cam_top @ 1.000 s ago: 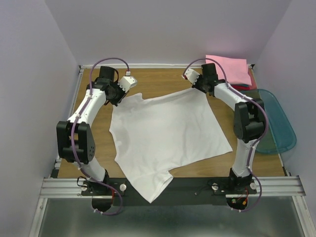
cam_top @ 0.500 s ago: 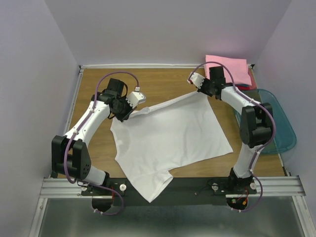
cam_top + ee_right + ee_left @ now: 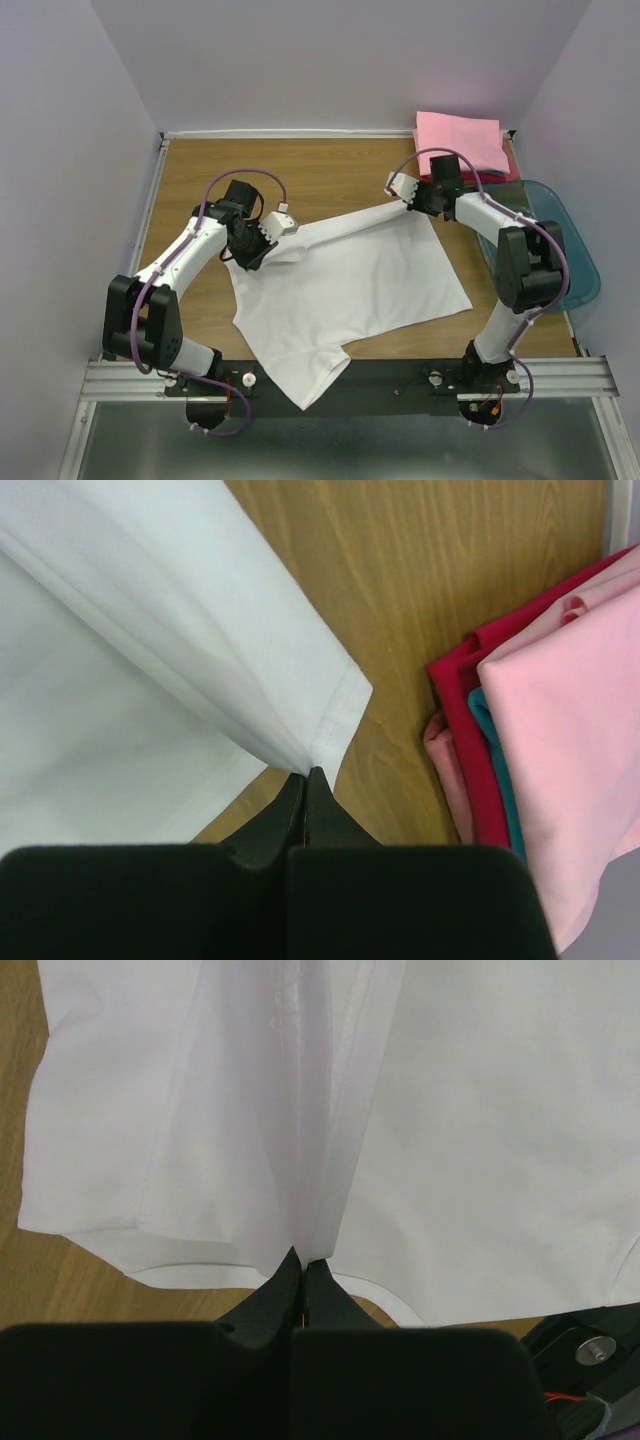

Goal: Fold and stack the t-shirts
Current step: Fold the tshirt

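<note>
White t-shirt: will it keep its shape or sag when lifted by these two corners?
Probably floppy: the white t-shirt sags in folds between the left gripper and right gripper. Likely light, since small fingertip pinches hold it. The rest may drag across the table.
</note>
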